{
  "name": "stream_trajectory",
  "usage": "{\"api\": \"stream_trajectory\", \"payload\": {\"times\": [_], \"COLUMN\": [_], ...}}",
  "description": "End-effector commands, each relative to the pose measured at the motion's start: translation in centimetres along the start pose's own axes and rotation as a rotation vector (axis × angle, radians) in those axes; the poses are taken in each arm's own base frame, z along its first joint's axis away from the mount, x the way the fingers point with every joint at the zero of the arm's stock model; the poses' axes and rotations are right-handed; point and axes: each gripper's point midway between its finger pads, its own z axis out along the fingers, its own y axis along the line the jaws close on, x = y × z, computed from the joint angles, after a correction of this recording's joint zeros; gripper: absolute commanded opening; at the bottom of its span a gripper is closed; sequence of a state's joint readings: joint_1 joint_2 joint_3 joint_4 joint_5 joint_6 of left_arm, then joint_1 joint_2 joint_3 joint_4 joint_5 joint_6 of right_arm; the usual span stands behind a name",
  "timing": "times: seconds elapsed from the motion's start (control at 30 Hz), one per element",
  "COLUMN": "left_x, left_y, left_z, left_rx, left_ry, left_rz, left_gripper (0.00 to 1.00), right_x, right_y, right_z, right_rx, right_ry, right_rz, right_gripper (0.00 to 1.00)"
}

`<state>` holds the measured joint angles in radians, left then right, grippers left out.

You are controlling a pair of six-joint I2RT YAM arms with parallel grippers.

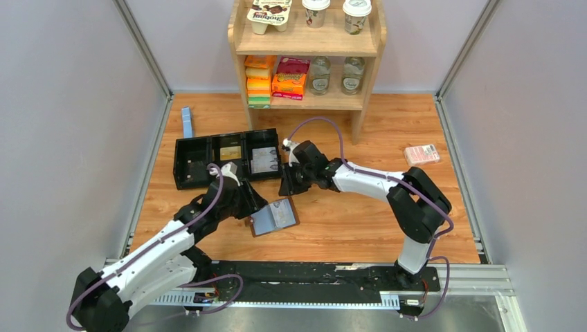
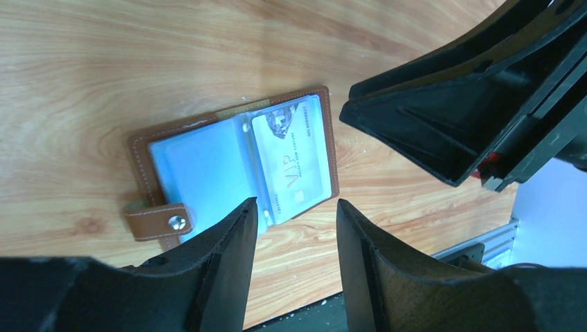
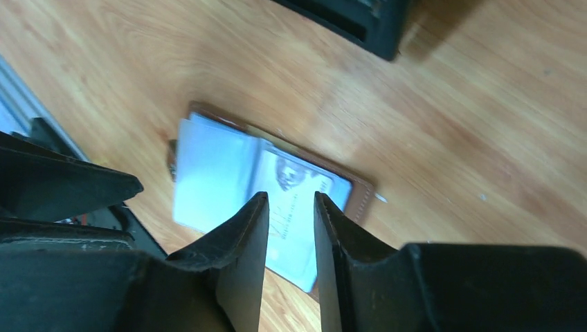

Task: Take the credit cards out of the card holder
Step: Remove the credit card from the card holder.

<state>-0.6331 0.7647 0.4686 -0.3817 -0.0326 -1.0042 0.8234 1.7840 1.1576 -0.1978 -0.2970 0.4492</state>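
Observation:
The card holder [image 1: 275, 216] lies open on the wooden table, brown leather outside and grey-blue inside. In the left wrist view the card holder [image 2: 208, 162] shows a pale credit card [image 2: 294, 162] marked VIP in its right pocket. My left gripper [image 1: 253, 202] hovers at the holder's left edge. The left gripper [image 2: 296, 207] is open with nothing between its fingers. My right gripper [image 1: 286, 185] hangs just above and behind the holder. The right gripper [image 3: 291, 197] has a narrow gap between its fingers with nothing in it, and the credit card [image 3: 294, 173] shows below that gap.
A long black tray [image 1: 190, 162] stands behind the holder with pale cards [image 1: 264, 160] in its right compartment. A wooden shelf [image 1: 308, 48] with snacks and cups is at the back. A pink packet [image 1: 421, 153] lies far right and a blue strip [image 1: 187, 122] far left.

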Motion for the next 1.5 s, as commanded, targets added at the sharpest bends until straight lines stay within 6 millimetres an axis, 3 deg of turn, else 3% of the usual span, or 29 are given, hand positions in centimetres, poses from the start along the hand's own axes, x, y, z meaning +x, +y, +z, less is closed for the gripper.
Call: {"api": "stream_trajectory", "payload": {"times": [0.0, 0.1, 0.5, 0.63, 0.83, 1.03, 1.47], "left_x": [-0.2, 0.1, 3.6, 4.1, 4.5, 4.5, 4.7], "left_y": [-2.9, -3.1, 0.5, 1.2, 2.1, 2.2, 1.9], "left_z": [1.4, 2.4, 6.0, 6.3, 6.3, 6.0, 6.2], "left_rx": [0.108, 0.121, 0.065, 0.050, 0.031, 0.039, 0.070], "left_ry": [0.021, 0.031, 0.108, 0.116, 0.115, 0.099, 0.100], "left_rz": [-0.020, -0.038, -0.102, -0.107, -0.125, -0.141, -0.155], "left_gripper": [0.54, 0.54, 0.53, 0.53, 0.53, 0.53, 0.53], "right_x": [2.2, 3.3, 5.6, 5.7, 3.9, 3.2, 7.3], "right_y": [-2.2, -2.7, -2.8, -2.6, -2.1, -1.5, -2.0], "right_z": [0.1, 0.5, 1.2, 1.0, -0.3, -0.5, 2.3], "right_rx": [0.082, 0.089, 0.041, 0.038, 0.073, 0.060, 0.005], "right_ry": [0.043, 0.067, 0.111, 0.110, 0.045, 0.029, 0.147], "right_rz": [-0.011, 0.005, 0.020, 0.012, -0.013, -0.025, 0.045], "right_gripper": [0.32, 0.30, 0.27, 0.26, 0.33, 0.31, 0.22]}}
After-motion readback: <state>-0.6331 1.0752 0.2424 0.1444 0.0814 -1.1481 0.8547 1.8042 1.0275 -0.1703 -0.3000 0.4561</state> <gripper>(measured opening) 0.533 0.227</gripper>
